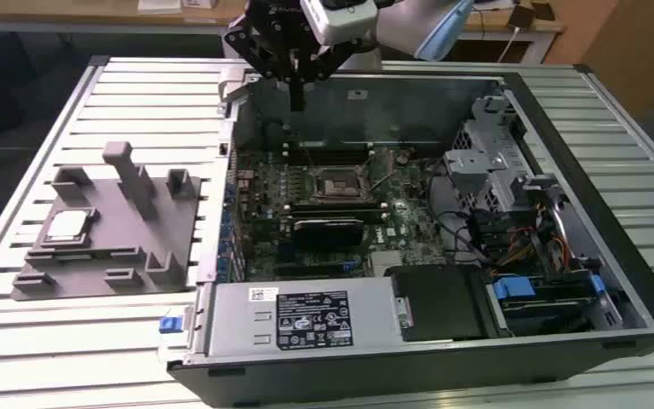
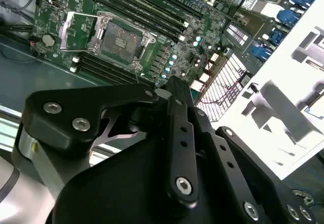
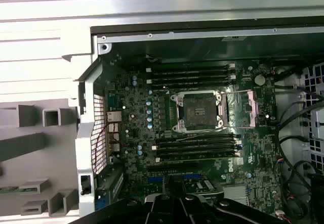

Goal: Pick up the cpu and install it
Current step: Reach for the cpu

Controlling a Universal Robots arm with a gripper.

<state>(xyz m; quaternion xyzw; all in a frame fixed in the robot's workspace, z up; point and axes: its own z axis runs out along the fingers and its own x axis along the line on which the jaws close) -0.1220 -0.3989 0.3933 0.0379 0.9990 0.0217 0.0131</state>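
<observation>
While the end effector (image 1: 296,102) hangs above the rear wall of the open computer case (image 1: 418,362), its fingers are pressed together and grasp nothing. The cpu (image 1: 68,225) lies flat in a recess of the grey tray (image 1: 111,223) on the slatted worktop (image 1: 54,341), at the exterior view's left, well apart from the end effector. In the first wrist view the socket (image 3: 201,110) on the motherboard (image 3: 136,148) stands uncovered, its bracket swung aside.

Grey tray (image 3: 30,143) & PC case (image 3: 87,113) cut at first wrist view's edges, cpu (image 1: 68,226) detail too small in exterior view
</observation>
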